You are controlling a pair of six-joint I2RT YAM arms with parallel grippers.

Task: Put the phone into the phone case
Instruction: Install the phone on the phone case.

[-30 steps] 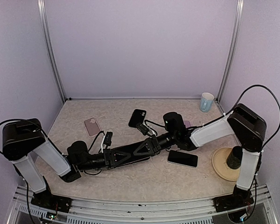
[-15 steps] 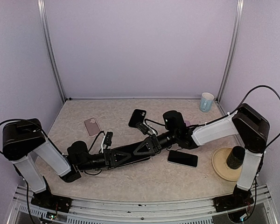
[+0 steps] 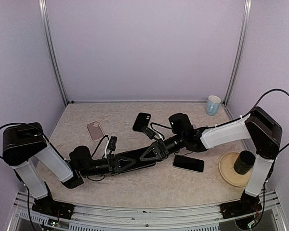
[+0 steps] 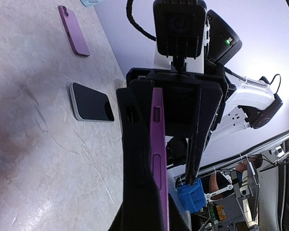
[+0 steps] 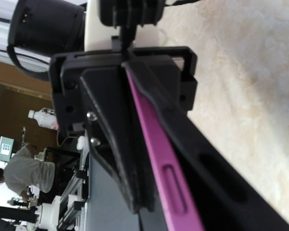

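Observation:
A purple phone case (image 4: pixel 156 139) hangs edge-on above the table, with my left gripper (image 3: pixel 172 143) shut on it. In the left wrist view my own slotted finger (image 4: pixel 132 144) lies flat against the case. My right gripper (image 3: pixel 182 138) meets it nose to nose. It stands open: one of its fingers (image 4: pixel 198 134) is well off the case, and the other finger (image 5: pixel 216 187) runs along the case (image 5: pixel 156 139). A black-screened phone (image 3: pixel 188 163) with a pale rim lies flat on the table just in front of my right wrist. From above the case shows as a dark slab between the grippers.
A black case (image 3: pixel 141 121) and a pink one (image 3: pixel 95 130) lie further back on the left. A small purple phone-shaped thing (image 3: pixel 193 127) lies behind the right wrist. A tan plate (image 3: pixel 227 174) carries a dark cup (image 3: pixel 242 162) at the right, and a pale blue mug (image 3: pixel 213 105) stands at the back right.
My right gripper's jaws have spread apart off the purple case, and its forearm has shifted slightly right. The left arm and the case have stayed put.

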